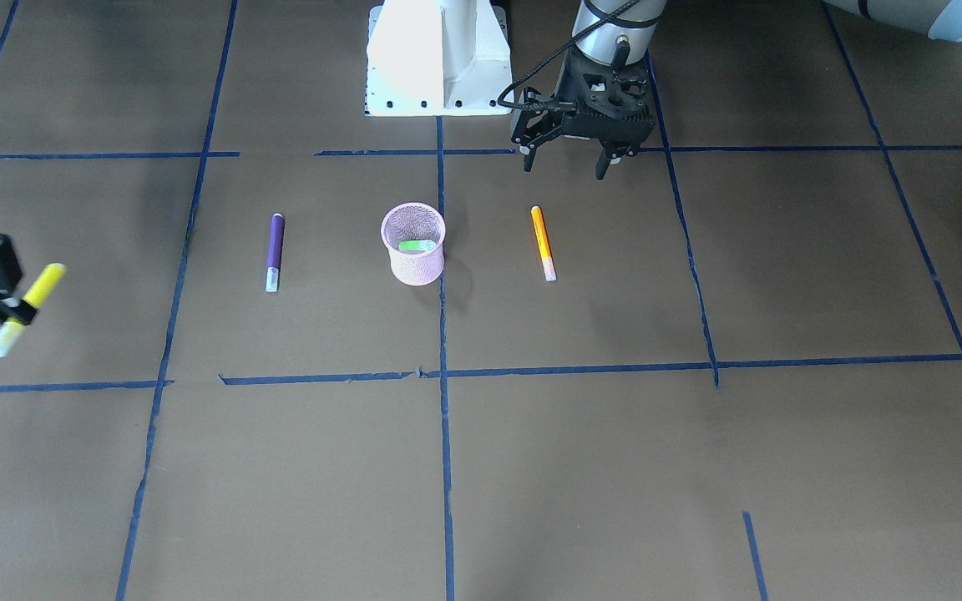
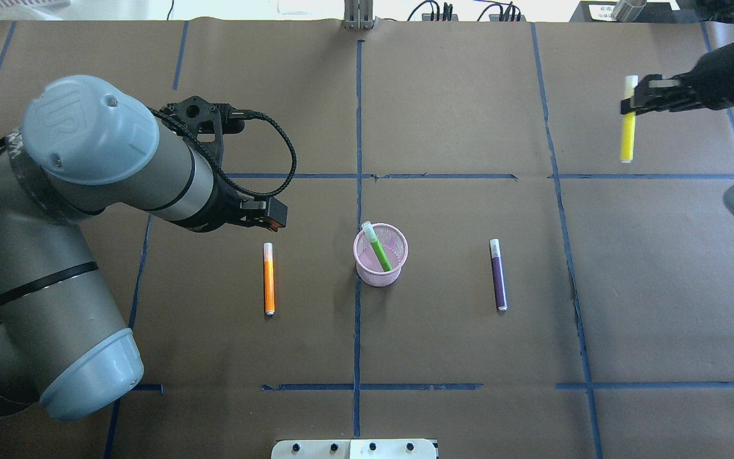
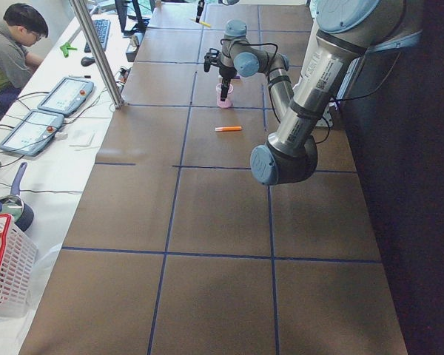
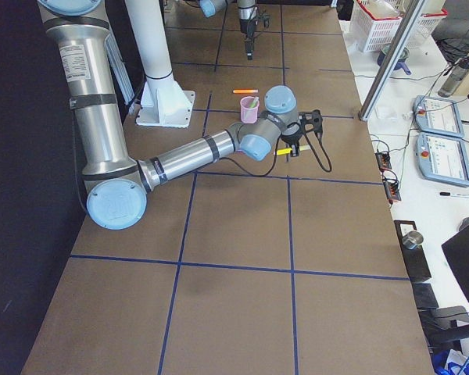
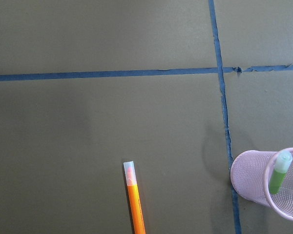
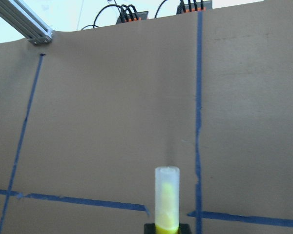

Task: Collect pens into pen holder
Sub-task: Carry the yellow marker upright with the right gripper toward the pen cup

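Right gripper, upper right of the overhead view, is pinched tight on a yellow pen. My left gripper hangs wide open with nothing in it, near the orange pen. Green pen leans in the pink cup at centre, and the purple pen lies to its right.

Left pincer hangs over the worktop, jaws apart, pointing down. Right pincer, stretched far to the side, clamps a yellow pen aloft.
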`<state>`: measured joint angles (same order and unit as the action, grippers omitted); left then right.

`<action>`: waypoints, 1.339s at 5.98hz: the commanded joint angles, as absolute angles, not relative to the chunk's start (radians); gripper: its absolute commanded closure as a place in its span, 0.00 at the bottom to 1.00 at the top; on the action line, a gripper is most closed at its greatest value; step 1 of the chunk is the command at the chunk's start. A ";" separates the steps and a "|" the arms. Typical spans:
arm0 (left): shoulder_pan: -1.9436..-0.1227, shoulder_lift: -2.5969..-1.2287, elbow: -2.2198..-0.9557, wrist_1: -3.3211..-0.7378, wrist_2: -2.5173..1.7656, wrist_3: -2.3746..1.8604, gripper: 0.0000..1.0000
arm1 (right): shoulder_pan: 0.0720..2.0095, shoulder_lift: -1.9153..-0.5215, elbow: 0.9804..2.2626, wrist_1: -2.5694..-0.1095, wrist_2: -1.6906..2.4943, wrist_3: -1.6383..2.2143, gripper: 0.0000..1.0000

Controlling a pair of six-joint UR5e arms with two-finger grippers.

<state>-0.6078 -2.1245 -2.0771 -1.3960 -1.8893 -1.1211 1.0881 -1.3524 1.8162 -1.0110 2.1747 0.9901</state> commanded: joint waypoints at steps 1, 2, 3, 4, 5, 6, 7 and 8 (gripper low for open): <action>-0.612 -2.120 -2.077 -1.385 -1.893 -1.118 0.00 | 0.900 -1.240 1.848 -1.012 1.952 1.188 1.00; -0.615 -2.090 -2.077 -1.385 -1.893 -1.114 0.00 | 0.805 -1.203 1.865 -1.012 1.818 1.231 1.00; -0.618 -2.086 -2.074 -1.381 -1.894 -1.114 0.00 | 0.675 -1.168 1.888 -1.014 1.617 1.250 1.00; -0.617 -2.082 -2.069 -1.355 -1.894 -1.114 0.00 | 0.560 -1.142 1.888 -1.015 1.457 1.287 1.00; -0.617 -2.082 -2.068 -1.355 -1.896 -1.114 0.00 | 0.472 -1.131 1.891 -1.017 1.325 1.298 1.00; -0.617 -2.082 -2.056 -1.355 -1.896 -1.114 0.00 | 0.369 -1.131 1.884 -1.017 1.155 1.298 1.00; -0.617 -2.083 -2.054 -1.356 -1.896 -1.114 0.00 | 0.309 -1.134 1.879 -1.017 1.059 1.298 1.00; -0.617 -2.083 -2.054 -1.355 -1.896 -1.117 0.00 | 0.255 -1.141 1.875 -1.017 0.996 1.296 1.00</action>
<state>-0.6167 -2.0826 -2.0552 -1.3553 -1.8959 -1.1146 0.3142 -1.1357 1.8792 -1.0170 1.0752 1.2969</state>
